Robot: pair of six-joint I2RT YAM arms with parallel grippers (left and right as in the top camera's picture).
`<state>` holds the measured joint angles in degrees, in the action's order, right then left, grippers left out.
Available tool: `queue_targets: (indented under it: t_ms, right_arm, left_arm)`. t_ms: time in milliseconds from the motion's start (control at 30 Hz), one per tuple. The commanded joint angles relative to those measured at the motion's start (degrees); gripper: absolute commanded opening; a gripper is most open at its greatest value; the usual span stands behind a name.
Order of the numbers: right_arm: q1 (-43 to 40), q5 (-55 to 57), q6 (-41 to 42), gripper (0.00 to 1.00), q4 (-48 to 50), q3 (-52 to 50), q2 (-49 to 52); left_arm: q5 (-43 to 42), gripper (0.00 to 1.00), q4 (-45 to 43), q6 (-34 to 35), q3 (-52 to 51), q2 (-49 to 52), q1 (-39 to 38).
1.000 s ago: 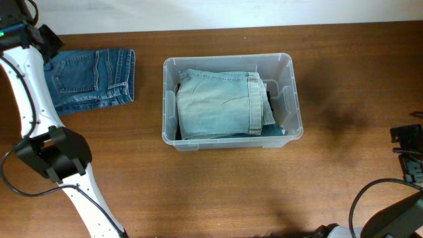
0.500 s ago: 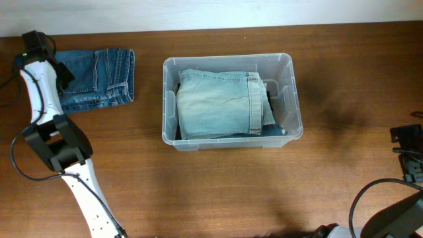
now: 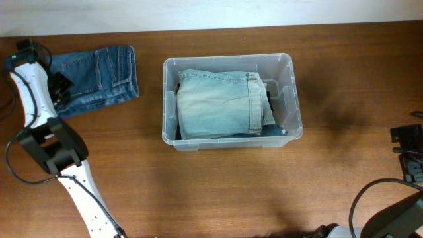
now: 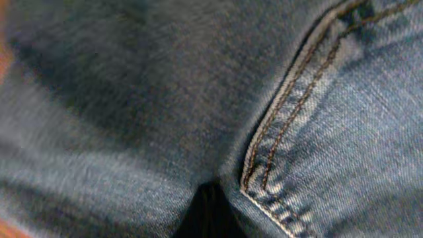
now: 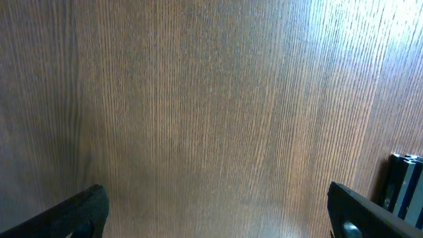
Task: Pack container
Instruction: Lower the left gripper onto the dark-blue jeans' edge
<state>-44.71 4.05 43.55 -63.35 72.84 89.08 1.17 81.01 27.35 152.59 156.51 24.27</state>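
Packing looks partly done to me: one garment is in and one is out.

At the far left of the table (image 3: 198, 192) you have a folded pair of dark blue jeans (image 3: 99, 73) lying flat on the wood, well apart from the bin. Your left gripper (image 3: 58, 84) sits over their left end. The left wrist view is filled with denim and a pocket seam (image 4: 277, 125), pressed so close that only the fingertips show. That gripper is closed, but I cannot tell whether it already has cloth in it.

In the middle stands the container (image 3: 228, 61), upright and open-topped, roughly centred on the table. Inside it a folded pair of pale jeans (image 3: 218, 102) covers most of the floor, lying flat and below the rim. A sliver of darker denim (image 3: 274, 130) shows at their near right corner. Whether that is a separate garment underneath, I cannot say.

At the right, your right gripper (image 5: 218, 215) hangs over bare wood near the table's right edge, well away from the bin. Its fingertips (image 5: 86, 208) are spread wide with nothing between them.

What is left, as I judge it, is bringing the dark jeans over and laying them on the pale pair. There looks to be room above that pair for one more folded layer.
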Motion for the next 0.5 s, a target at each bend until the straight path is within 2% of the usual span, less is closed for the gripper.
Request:
queue_targets:
  t_ms: [0,200,300,333,400,467]
  right_arm:
    - [-0.3,0.7,0.5,0.98,0.0,-0.1,-0.5]
    - [-0.3,0.7,0.5,0.98,0.0,-0.1,-0.5]
    - [-0.3,0.7,0.5,0.98,0.0,-0.1,-0.5]
    - [-0.3,0.7,0.5,0.98,0.0,-0.1,-0.5]
    - [-0.3,0.7,0.5,0.98,0.0,-0.1,-0.5]
    - [-0.3,0.7,0.5,0.98,0.0,-0.1,-0.5]
  left_arm:
    - [-13.3,0.01,3.3,4.0,-0.8,3.1,-2.7]
    - [-13.6,0.01,1.5,3.8,0.2,3.2,-5.3]
    - [-13.7,0.01,1.4,-0.5,3.3,3.2,-5.4]
    - [-13.6,0.01,2.7,-4.0,6.6,3.2,-5.2]
    - [-13.5,0.02,5.0,-6.2,10.6,3.2,-5.0]
    - [-13.2,0.09,7.0,-6.3,14.2,3.2,-4.7]
